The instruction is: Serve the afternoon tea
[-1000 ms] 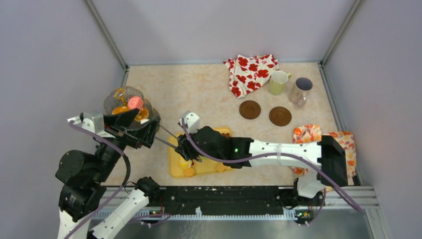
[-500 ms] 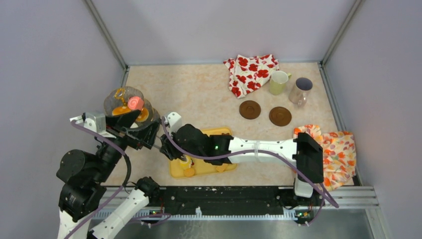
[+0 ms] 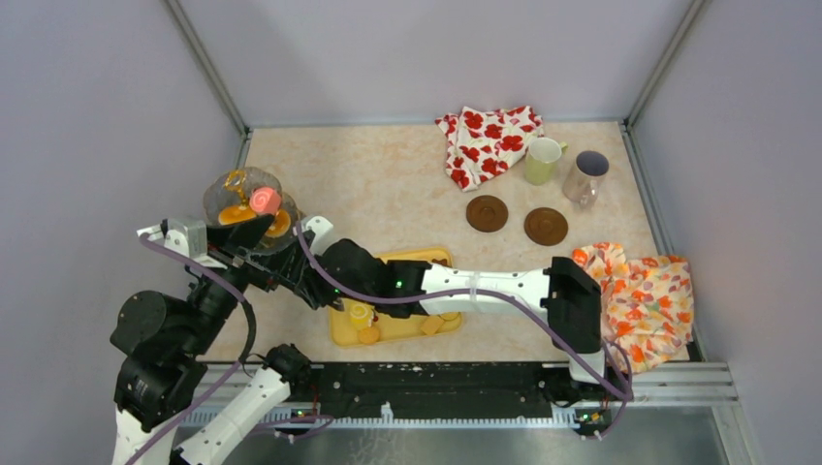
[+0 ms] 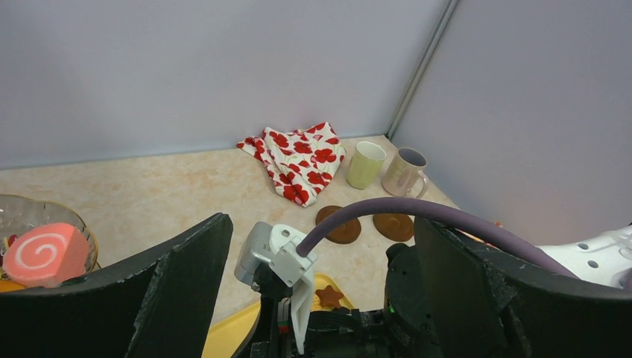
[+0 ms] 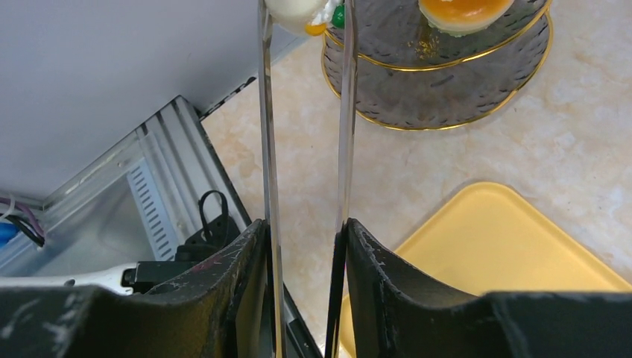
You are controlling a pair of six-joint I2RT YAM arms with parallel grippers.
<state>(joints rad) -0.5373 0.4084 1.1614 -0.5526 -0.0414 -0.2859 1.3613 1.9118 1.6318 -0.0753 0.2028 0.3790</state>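
My right gripper [image 5: 305, 246] is shut on long metal tongs [image 5: 267, 149]. The tong tips pinch a small cream sweet [image 5: 296, 10] beside the lower tier of a glass tiered stand [image 5: 440, 93], which holds an orange tart [image 5: 460, 10]. In the top view the right gripper [image 3: 315, 279] reaches far left, close under my left gripper [image 3: 260, 247]. The left gripper [image 4: 320, 298] is open and empty. A pink swirl roll [image 3: 263, 201] sits on the stand's top tier. The yellow tray [image 3: 402, 329] holds a yellow roll [image 3: 361, 313] and orange sweets. The pale-yellow mug [image 3: 543, 160] and greyish mug [image 3: 584, 174] stand at the back right.
Two brown coasters [image 3: 487, 213] [image 3: 546, 226] lie in front of the mugs. A red-flowered cloth [image 3: 490, 140] lies at the back. An orange-flowered cloth [image 3: 645, 295] lies at the right edge. The right arm spans the tray. A wall is close on the left.
My right arm has swung left with the tongs, from over the tray to beside the tiered stand. The left arm has stayed put.
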